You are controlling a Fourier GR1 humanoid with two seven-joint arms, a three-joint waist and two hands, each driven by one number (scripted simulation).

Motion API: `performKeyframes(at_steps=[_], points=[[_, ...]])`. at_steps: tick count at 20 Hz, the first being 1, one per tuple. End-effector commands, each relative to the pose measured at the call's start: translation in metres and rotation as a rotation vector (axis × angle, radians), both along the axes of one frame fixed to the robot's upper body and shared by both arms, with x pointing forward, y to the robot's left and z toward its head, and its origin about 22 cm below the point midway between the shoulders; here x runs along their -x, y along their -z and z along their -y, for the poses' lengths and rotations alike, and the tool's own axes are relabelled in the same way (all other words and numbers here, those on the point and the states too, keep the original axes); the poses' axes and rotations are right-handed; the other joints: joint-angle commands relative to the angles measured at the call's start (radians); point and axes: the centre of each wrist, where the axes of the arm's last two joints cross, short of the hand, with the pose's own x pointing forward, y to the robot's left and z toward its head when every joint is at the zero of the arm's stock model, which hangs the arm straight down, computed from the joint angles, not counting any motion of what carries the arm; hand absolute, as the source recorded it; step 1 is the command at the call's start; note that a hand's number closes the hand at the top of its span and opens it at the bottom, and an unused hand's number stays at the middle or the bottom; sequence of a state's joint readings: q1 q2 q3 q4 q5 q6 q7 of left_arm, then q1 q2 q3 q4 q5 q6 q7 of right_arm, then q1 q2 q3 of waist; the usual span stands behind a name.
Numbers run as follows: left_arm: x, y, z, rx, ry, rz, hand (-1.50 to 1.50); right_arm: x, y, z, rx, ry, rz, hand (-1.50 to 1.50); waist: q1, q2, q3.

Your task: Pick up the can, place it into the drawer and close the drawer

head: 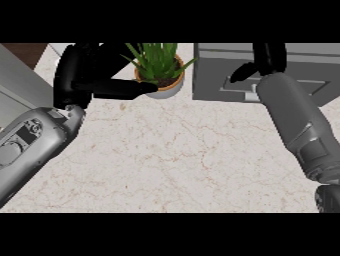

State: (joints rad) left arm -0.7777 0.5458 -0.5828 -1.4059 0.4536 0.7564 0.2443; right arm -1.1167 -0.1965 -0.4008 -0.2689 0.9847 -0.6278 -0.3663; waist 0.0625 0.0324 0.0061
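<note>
No can shows in the head view. A grey drawer unit (313, 65) stands at the counter's far right, and its front panel (232, 90) faces me. My right hand (269, 59) lies over the unit's top with straight fingers that run up to the picture's edge. Its thumb sticks out to the left above the front panel, and nothing is held in it. My left hand (81, 70) rests open at the far left, fingers up, with its thumb pointing right towards a plant pot. I cannot see inside the drawer.
A potted green plant (160, 75) in a tan pot stands between the two hands at the back. The marble counter (180, 150) spreads across the middle. Its left edge runs diagonally past my left forearm, with a grey panel and dark floor beyond it.
</note>
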Motion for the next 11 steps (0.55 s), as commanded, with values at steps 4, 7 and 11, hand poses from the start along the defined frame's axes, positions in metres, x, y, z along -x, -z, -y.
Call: performKeyframes(at_steps=[4, 7, 11], points=[[0.007, 0.008, -0.010, -0.001, -0.020, -0.001, -1.50, -0.009, -0.029, -0.050, -0.407, -0.089, 0.055, -1.50, 0.012, -0.018, -0.003], [0.010, 0.011, -0.018, 0.011, -0.035, -0.016, -1.50, -0.009, -0.030, -0.048, -0.518, -0.112, 0.036, -1.50, -0.006, -0.023, -0.004], [0.020, 0.009, -0.018, 0.013, -0.031, -0.005, -1.50, -0.010, -0.030, -0.037, -0.557, -0.106, 0.028, -1.50, -0.009, -0.023, -0.005]])
